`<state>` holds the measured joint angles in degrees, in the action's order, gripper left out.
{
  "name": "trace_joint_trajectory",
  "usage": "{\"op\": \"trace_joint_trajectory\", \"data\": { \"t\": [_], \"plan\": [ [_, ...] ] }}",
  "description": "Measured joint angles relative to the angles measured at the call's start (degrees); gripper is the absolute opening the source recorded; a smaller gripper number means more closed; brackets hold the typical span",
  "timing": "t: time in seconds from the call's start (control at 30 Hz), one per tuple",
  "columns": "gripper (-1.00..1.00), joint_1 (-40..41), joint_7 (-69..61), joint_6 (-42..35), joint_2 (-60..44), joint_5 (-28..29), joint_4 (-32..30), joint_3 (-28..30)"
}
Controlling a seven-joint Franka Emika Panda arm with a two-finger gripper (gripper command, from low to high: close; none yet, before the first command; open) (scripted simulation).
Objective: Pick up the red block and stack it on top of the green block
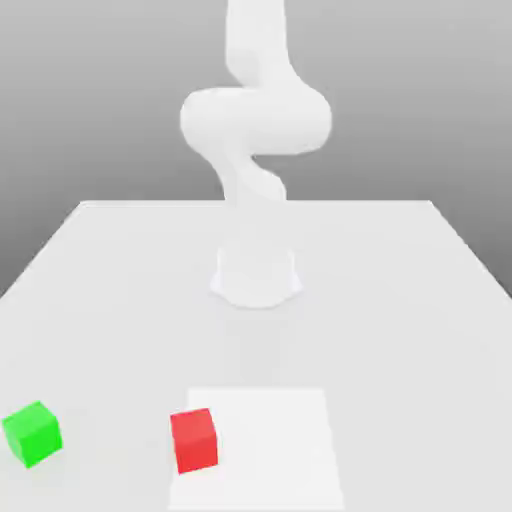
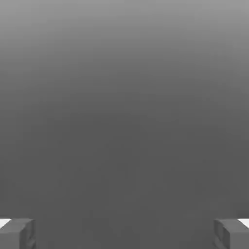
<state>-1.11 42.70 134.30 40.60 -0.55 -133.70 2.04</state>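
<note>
The red block (image 1: 194,440) rests on the white table (image 1: 400,300) near its front edge, on the left border of a paler square patch (image 1: 270,450). The green block (image 1: 32,433) stands on the table well off to the exterior view's left of the red one, apart from it. The white arm (image 1: 255,120) rises from its round base (image 1: 256,276) at the table's middle and bends upward past the top of the exterior view. In the hand view my gripper (image 2: 124,233) is open, its grey fingertips (image 2: 17,232) far apart with nothing between them, facing plain grey background.
The arm's base stands behind both blocks. Bare table surface lies between the green and red blocks and across the exterior view's right side. The table's front edge is close to the blocks.
</note>
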Motion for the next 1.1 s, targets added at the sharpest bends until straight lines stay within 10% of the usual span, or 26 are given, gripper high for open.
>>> {"op": "trace_joint_trajectory", "data": {
  "t": [0.9, 0.93, 1.1],
  "plan": [
    [0.0, 0.9, -30.67, 30.45, -56.14, -8.19, -15.75, 6.75],
    [-1.0, 1.65, -31.37, 31.91, -57.91, -9.11, -15.48, 5.8],
    [-1.0, 1.67, -31.29, 31.82, -57.91, -9.03, -15.48, 5.79]
  ]
}}
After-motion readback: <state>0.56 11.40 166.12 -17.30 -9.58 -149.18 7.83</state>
